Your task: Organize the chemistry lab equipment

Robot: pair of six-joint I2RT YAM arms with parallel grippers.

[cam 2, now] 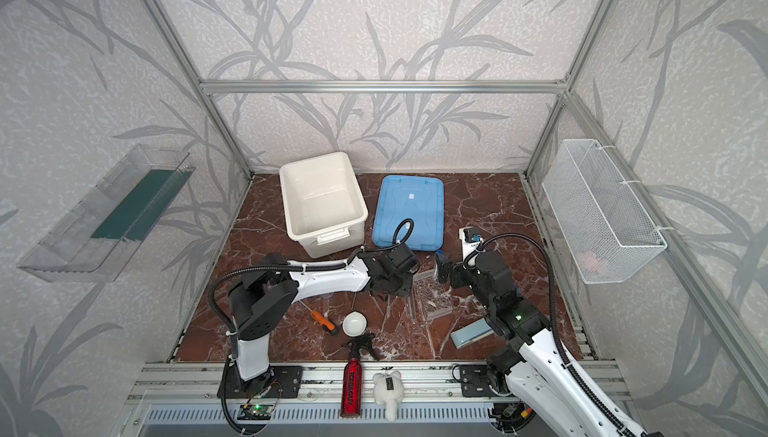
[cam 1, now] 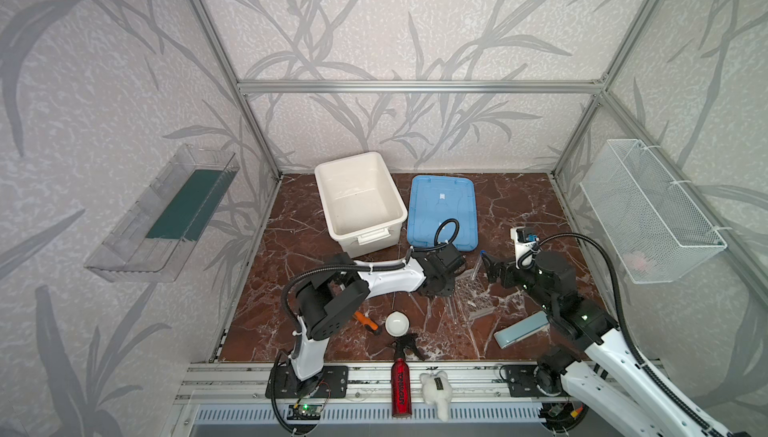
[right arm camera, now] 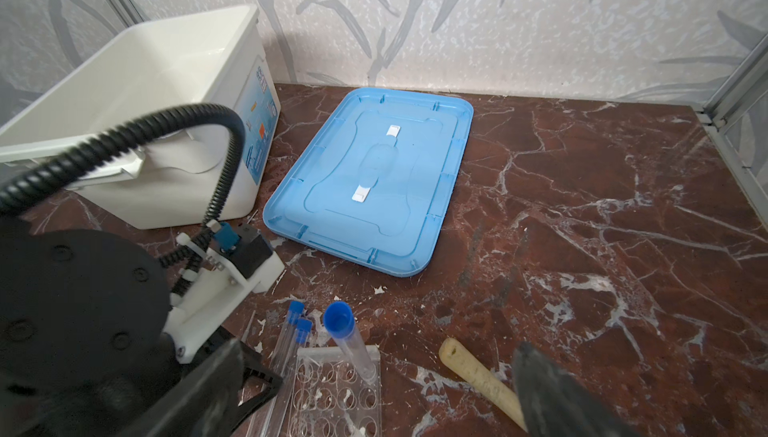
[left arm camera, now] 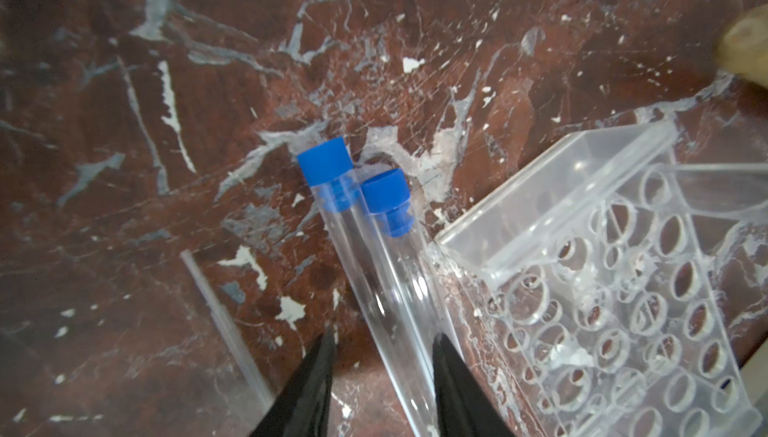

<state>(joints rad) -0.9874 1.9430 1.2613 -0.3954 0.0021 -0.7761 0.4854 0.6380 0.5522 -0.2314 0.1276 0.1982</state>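
My left gripper (left arm camera: 382,356) jaws stand narrow, bracketing two blue-capped tubes (left arm camera: 376,273) lying flat on the tabletop (left arm camera: 124,206) beside the clear rack (left arm camera: 602,289) — caps pointing away from me — while my right gripper (right arm camera: 374,376) jaws gape wide, empty.

Two clear blue-capped tubes (left arm camera: 374,273) lie flat beside the clear holed rack (left arm camera: 615,289) (a third (right arm camera: 349,343) stands in it).

Two capped tubes (left arm camera: 374,273) are laid side by side on the tabletop (cam 1: 519,198), just beside the tube rack (cam 1: 473,293); a third tube (right arm camera: 349,343) is stood in the rack. The bin (cam 1: 359,202) is placed behind, with the lid (cam 1: 442,212) to its right. The round dish (cam 1: 397,323) is set nearer the front, right of the screwdriver (cam 1: 365,322).
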